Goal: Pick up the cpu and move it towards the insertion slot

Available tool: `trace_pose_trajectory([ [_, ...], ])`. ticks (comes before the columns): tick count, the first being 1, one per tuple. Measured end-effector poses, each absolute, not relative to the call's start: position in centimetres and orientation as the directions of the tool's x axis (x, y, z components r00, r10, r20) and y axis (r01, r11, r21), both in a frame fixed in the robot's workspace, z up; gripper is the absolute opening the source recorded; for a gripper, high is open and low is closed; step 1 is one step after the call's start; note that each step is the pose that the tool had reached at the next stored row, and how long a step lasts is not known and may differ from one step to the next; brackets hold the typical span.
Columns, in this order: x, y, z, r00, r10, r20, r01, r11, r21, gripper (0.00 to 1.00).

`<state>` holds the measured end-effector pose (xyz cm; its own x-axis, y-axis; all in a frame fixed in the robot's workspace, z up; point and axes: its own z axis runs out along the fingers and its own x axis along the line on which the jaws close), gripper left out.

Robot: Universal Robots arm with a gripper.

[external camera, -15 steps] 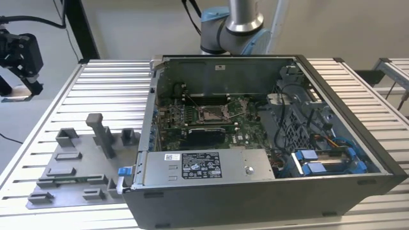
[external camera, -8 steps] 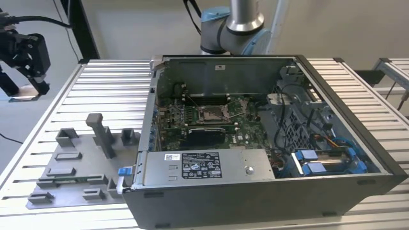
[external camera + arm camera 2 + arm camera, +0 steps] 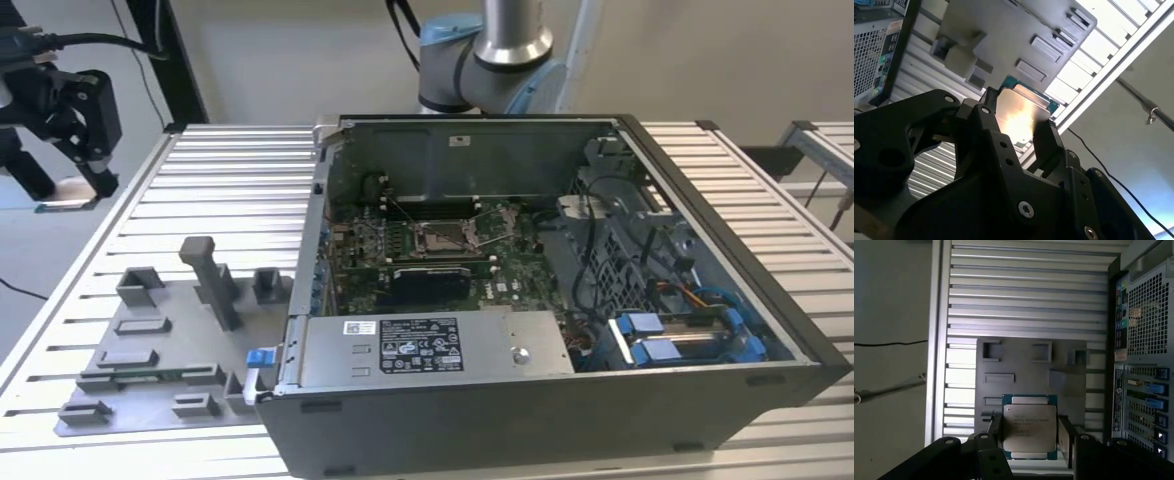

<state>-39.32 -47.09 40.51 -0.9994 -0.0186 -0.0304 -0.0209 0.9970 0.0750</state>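
Observation:
The cpu [image 3: 1030, 427], a small square chip with a silvery top face on a green edge, sits between my gripper's [image 3: 1030, 442] two black fingers [image 3: 1067, 437], which are shut on its sides. The second wrist view shows the same chip [image 3: 1021, 112], glinting, in the gripper [image 3: 1014, 131]. In the exterior view the gripper [image 3: 67, 192] hangs off the table's corner on that view's far left, high above the floor. The insertion slot [image 3: 441, 237], a silver-framed socket on the green motherboard, lies inside the open computer case, well to that view's right of the gripper.
A grey plastic tray [image 3: 160, 345] with recesses and upright blocks lies on the slatted metal table [image 3: 227, 170] between the gripper and the case. The case's [image 3: 534, 400] walls stand around the motherboard. The power supply [image 3: 427, 345] and a drive bay with blue clips [image 3: 674, 335] fill the case's near side.

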Motion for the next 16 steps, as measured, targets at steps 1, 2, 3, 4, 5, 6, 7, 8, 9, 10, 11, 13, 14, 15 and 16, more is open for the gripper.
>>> trace_pose_trajectory([
  [1, -39.1, -47.1, 40.5, -0.999, -0.019, -0.03, -0.021, 0.997, 0.075, 0.0],
  [2, -39.0, -47.1, 40.5, -0.999, -0.019, -0.03, -0.021, 0.997, 0.075, 0.0],
  [3, -38.8, -47.1, 40.5, -0.999, -0.019, -0.03, -0.021, 0.997, 0.075, 0.0],
  [4, -38.6, -47.1, 40.5, -0.999, -0.019, -0.03, -0.021, 0.997, 0.075, 0.0],
  [5, -38.4, -47.1, 40.5, -0.999, -0.019, -0.03, -0.021, 0.997, 0.075, 0.0],
  [6, -38.3, -47.1, 40.5, -0.999, -0.019, -0.03, -0.021, 0.997, 0.075, 0.0],
  [7, -38.1, -47.1, 40.5, -0.999, -0.019, -0.03, -0.021, 0.997, 0.075, 0.0],
  [8, -38.0, -47.1, 40.5, -0.999, -0.019, -0.03, -0.021, 0.997, 0.075, 0.0],
  [9, -37.9, -47.1, 40.5, -0.999, -0.019, -0.03, -0.021, 0.997, 0.075, 0.0],
  [10, -37.7, -47.1, 40.5, -0.999, -0.019, -0.03, -0.021, 0.997, 0.075, 0.0],
  [11, -37.5, -47.1, 40.5, -0.999, -0.019, -0.03, -0.021, 0.997, 0.075, 0.0],
  [13, -37.2, -47.1, 40.5, -0.999, -0.019, -0.03, -0.021, 0.997, 0.075, 0.0],
  [14, -37.0, -47.1, 40.5, -0.999, -0.019, -0.03, -0.021, 0.997, 0.075, 0.0],
  [15, -36.9, -47.1, 40.5, -0.999, -0.019, -0.03, -0.021, 0.997, 0.075, 0.0],
  [16, -36.8, -47.1, 40.5, -0.999, -0.019, -0.03, -0.021, 0.997, 0.075, 0.0],
])
